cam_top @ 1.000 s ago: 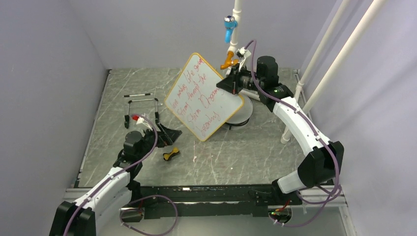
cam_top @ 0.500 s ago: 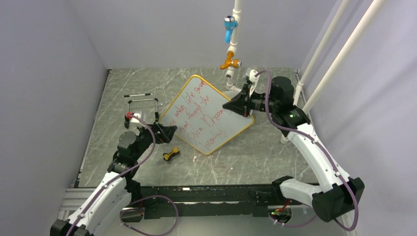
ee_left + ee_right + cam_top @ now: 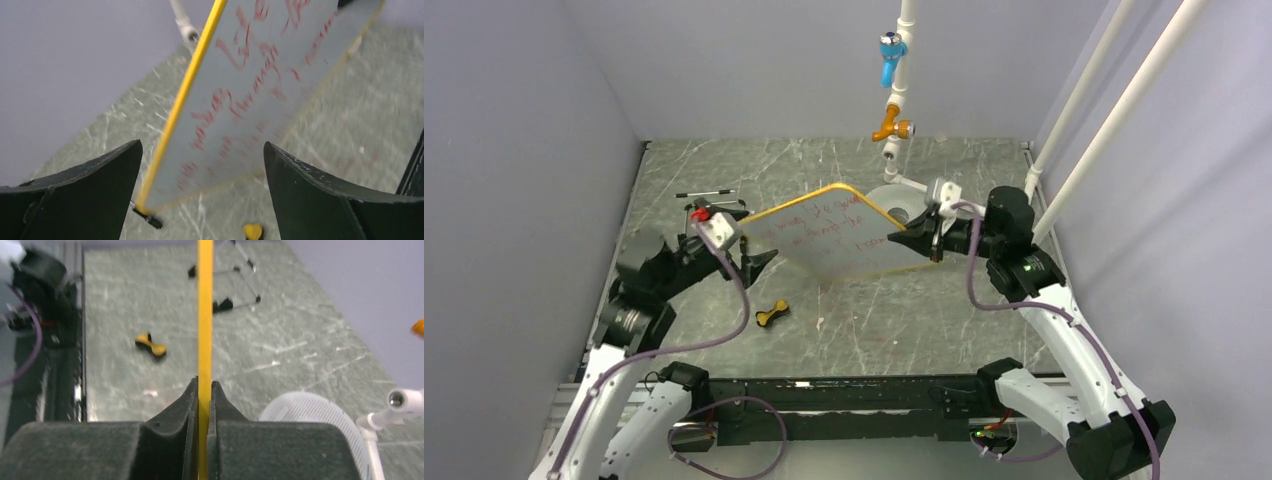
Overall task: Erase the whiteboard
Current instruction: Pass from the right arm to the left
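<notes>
while the right fingers (image 3: 172, 415) are clamping its yellow rim, the whiteboard (image 3: 834, 235) is hanging tilted above the worktop (image 3: 944, 310), its red handwriting showing "through" among blurred words; the left fingers (image 3: 85, 200) are gaping wide just off its left corner, not touching it.

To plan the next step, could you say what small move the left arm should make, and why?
Probably close the left gripper on the whiteboard at its near corner: its open jaws frame that corner, while the right gripper alone pinches the far edge in mid-air.
</notes>
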Motion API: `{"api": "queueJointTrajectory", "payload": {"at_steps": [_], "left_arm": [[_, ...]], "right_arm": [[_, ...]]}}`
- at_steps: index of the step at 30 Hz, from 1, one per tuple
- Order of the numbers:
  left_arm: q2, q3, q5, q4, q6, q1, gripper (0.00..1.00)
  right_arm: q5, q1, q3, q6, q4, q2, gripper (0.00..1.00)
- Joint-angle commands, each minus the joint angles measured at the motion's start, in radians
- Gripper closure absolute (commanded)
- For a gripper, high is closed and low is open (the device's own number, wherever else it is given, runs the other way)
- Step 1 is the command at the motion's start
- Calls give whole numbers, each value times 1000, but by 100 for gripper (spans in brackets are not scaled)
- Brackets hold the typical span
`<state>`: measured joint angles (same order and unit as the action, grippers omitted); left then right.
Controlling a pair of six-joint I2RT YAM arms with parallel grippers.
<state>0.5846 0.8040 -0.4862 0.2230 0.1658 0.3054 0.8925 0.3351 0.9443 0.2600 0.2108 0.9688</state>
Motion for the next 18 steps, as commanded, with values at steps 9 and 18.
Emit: {"api": "queueJointTrajectory", "payload": {"at_steps": [9, 18], "left_arm": [[314, 111, -474, 108, 399, -198, 13], [379, 265, -589, 91, 564, -197, 15]], "right_arm": [[-138, -59, -157, 431, 320, 49, 100], [-120, -67, -191, 482, 320, 101, 100]]}}
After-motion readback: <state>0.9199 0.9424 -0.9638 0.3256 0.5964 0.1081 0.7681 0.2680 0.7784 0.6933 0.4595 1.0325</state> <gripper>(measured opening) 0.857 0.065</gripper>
